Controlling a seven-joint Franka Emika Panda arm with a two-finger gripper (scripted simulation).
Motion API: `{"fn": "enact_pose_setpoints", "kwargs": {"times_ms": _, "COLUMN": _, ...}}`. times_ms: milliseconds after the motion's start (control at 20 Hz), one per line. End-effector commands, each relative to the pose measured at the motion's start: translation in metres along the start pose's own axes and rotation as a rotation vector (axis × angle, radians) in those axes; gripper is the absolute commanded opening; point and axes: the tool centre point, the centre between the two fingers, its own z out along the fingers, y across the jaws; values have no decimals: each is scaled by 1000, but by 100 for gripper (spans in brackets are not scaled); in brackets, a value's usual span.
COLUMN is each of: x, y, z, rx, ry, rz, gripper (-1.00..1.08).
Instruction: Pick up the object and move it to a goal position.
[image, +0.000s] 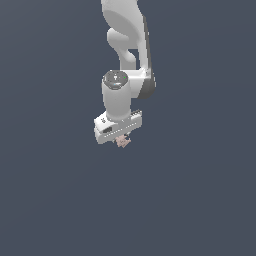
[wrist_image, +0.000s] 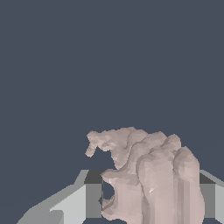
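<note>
Claw (image: 121, 137) points straight down beneath the white arm (image: 127, 45), whose wrist hangs vertically. Both fingers (wrist_image: 92, 197) are clamped on the lump (image: 123, 142), one against each side. In the wrist view the pinkish-beige lump (wrist_image: 148, 179) fills the gap between them and protrudes past the fingertips.

Hanging straight below the arm (image: 125, 45), end effector (image: 121, 138) pointing down. Sitting between the fingers (wrist_image: 92, 199), the object (wrist_image: 148, 175), touching both by the look of it, sticking out just beneath the end effector in the exterior view.
</note>
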Motion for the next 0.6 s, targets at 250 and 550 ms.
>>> {"fn": "enact_pose_setpoints", "kwargs": {"times_ms": 250, "x": -47, "y": -2, "z": -41, "rx": 0, "ry": 0, "rz": 0, "gripper": -100}}
{"fn": "enact_pose_setpoints", "kwargs": {"times_ms": 550, "x": -72, "y": -2, "z": -65, "rx": 1, "ry": 1, "rz": 0, "gripper": -100}}
